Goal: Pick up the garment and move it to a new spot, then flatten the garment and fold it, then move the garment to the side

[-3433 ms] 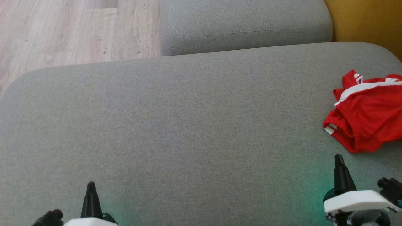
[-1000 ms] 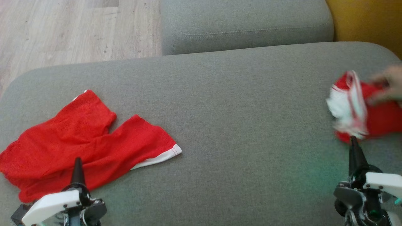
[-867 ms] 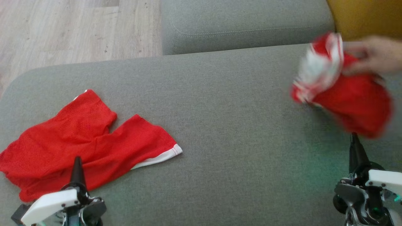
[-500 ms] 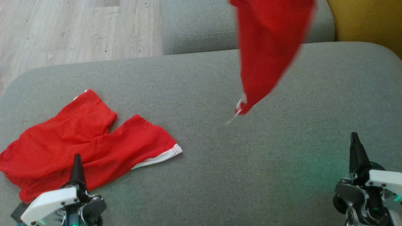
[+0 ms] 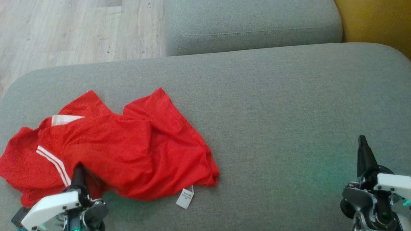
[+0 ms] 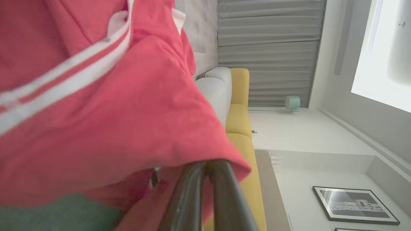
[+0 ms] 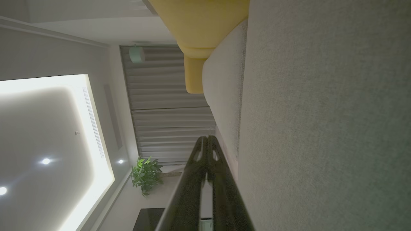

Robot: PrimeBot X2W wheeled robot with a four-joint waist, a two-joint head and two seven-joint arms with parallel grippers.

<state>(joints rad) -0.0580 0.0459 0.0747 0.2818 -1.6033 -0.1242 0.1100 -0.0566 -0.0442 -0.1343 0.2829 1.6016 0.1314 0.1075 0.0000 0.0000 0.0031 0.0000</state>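
Observation:
A red garment [image 5: 135, 147] with white stripes and a white label lies crumpled on the left part of the grey seat cushion [image 5: 273, 112]. It rests on more red cloth [image 5: 13, 163] that shows at the far left. My left gripper [image 5: 78, 167] is shut at the heap's near edge, and the cloth drapes over its tip. In the left wrist view the garment [image 6: 112, 112] hangs over the closed left gripper [image 6: 205, 163]. My right gripper [image 5: 362, 139] is shut above bare cushion at the lower right, far from the garment. Its fingers [image 7: 207, 138] are pressed together.
A second grey cushion [image 5: 250, 25] lies beyond the seat. Wooden floor [image 5: 64, 32] is at the upper left and a yellow seat [image 5: 375, 19] at the upper right. The seat's rounded edge runs along the left.
A person's hand lifted the striped red garment from the right side and threw it across. It has landed on the red cloth at the left, covering my left gripper's tip. Neither gripper has opened.

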